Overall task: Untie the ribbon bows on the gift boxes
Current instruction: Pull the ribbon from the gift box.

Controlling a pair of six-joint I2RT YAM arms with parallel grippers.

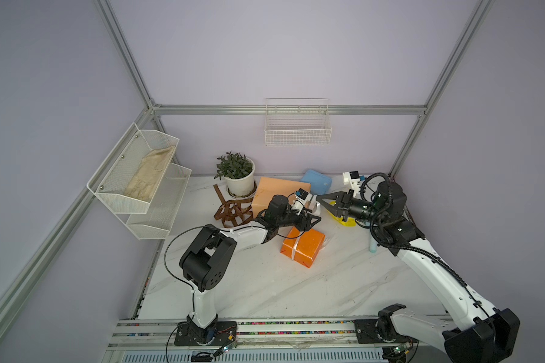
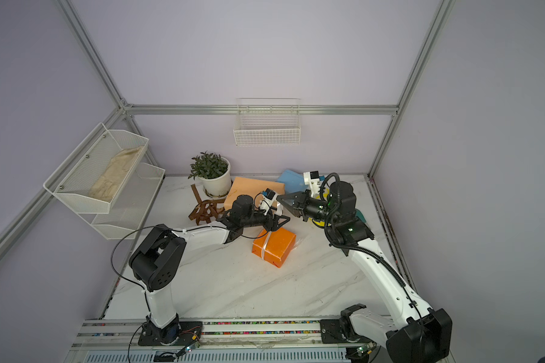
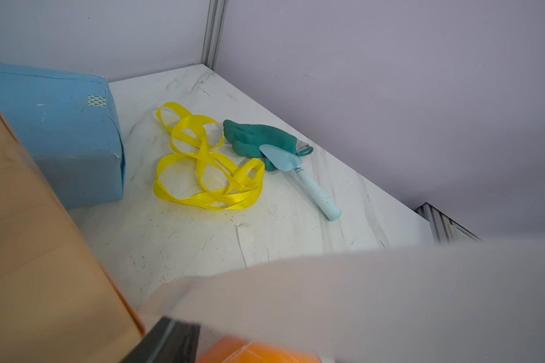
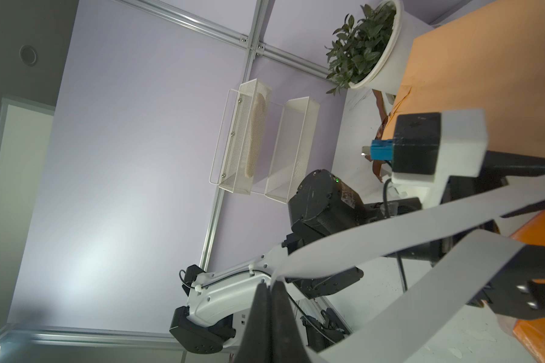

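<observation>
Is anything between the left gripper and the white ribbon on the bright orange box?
Nothing visible: the left gripper is at the white ribbon, above the bright orange box; the right gripper pinches that ribbon.

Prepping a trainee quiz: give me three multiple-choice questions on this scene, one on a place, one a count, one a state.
1. Where does the yellow ribbon lie?
A. Tied round a box.
B. On the table beside the teal glove.
C. Hanging from a gripper.

2. How many gift boxes are there?
A. Two.
B. Three.
C. Four.

3. The right gripper has its fingers:
A. shut on the white ribbon.
B. open, empty.
C. shut on the glove.

Key: B, loose loops by the glove; B, peach box, orange box, blue box; A, ribbon pinched between them.
</observation>
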